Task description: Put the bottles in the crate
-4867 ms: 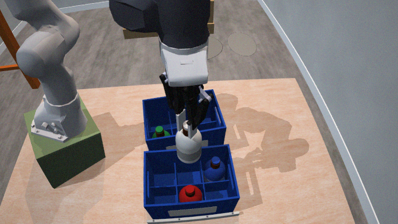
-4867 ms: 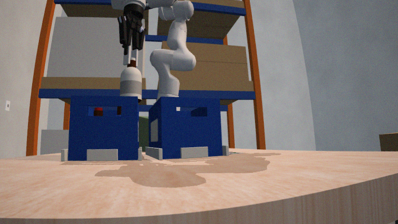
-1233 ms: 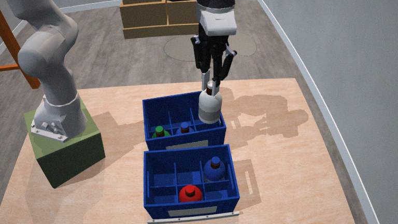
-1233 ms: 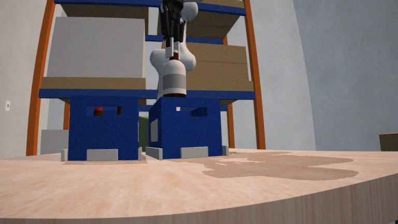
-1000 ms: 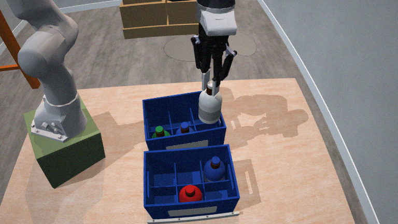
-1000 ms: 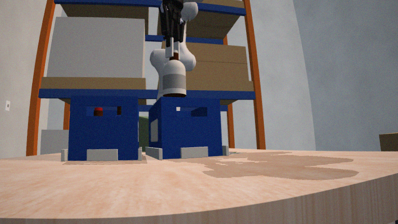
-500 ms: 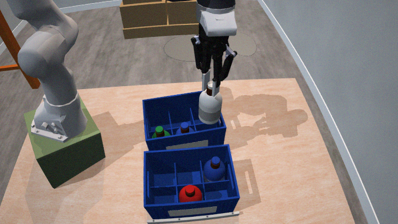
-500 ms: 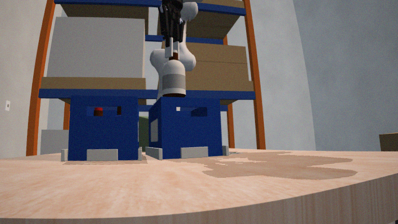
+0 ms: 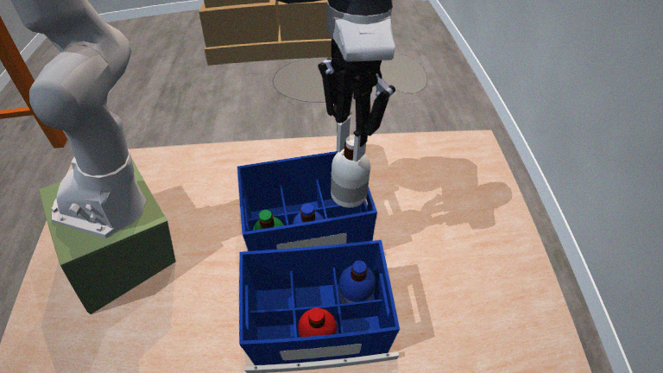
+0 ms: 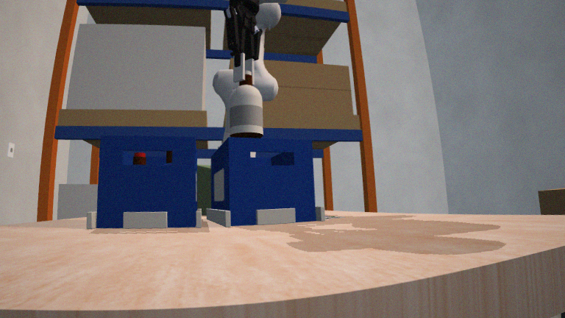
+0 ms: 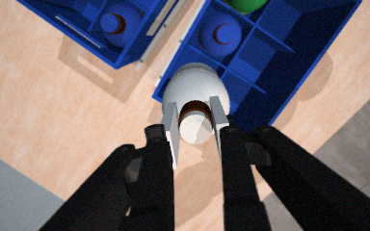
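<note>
We see a white bottle with a grey band and a brown neck. Two deep blue plastic crates have grey plates on their fronts. Inside sit a red bottle, blue bottles (two of them) and a green one. The wooden table top is pale peach.

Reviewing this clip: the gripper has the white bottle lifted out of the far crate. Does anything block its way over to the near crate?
Nothing visible does. The gripper holds the white bottle by its neck, its base above the far crate rim in the exterior view. In the near crate, the blue bottle and red bottle fill two cells; others look free.
</note>
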